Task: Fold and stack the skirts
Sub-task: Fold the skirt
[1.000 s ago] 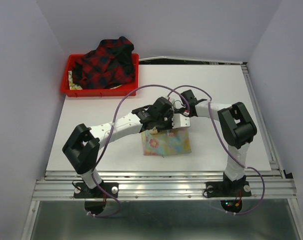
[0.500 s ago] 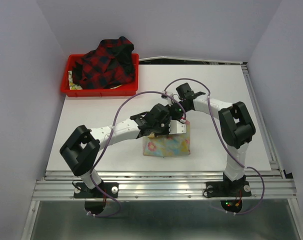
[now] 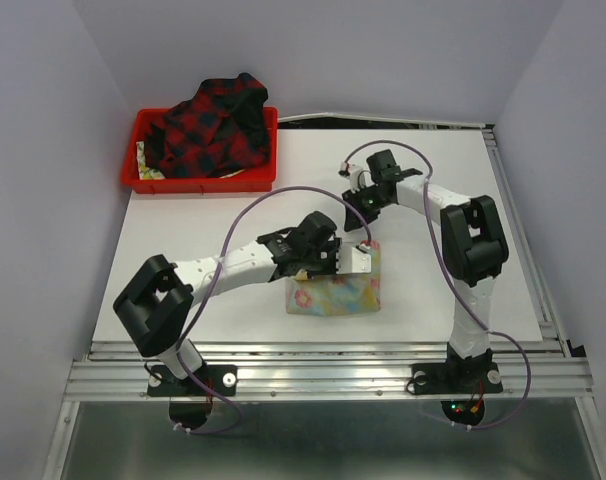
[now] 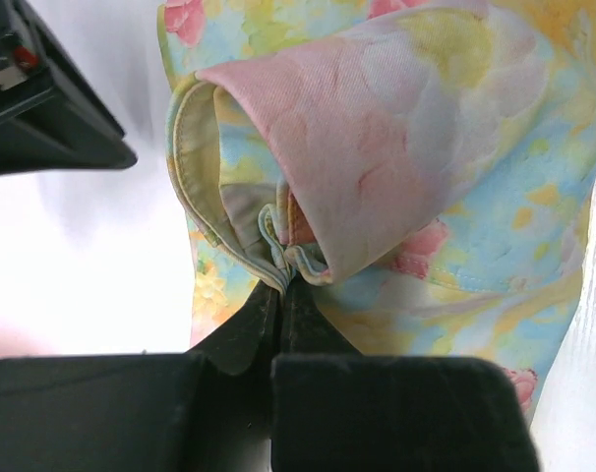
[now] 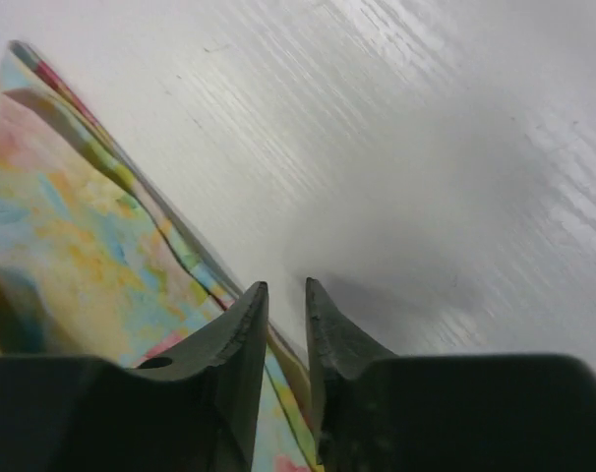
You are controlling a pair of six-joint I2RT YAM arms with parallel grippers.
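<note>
Floral skirt (image 3: 343,293) lies folded on the table (image 3: 163,230), to the near right of the tray (image 3: 198,184). The left gripper (image 4: 281,300) is clamped on its raised edge. The right gripper (image 5: 286,290), also right of the tray, has its jaws slightly apart, with nothing between them. The plaid skirt (image 3: 208,125) is heaped in the tray.

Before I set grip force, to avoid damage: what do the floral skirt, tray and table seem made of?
Floral skirt: soft woven cloth, matte; it creases and shows stitched hems. Tray: probably rigid plastic; smooth, slightly shiny red walls. Table: hard white surface, faint sheen with fine streaks; material unclear.
</note>
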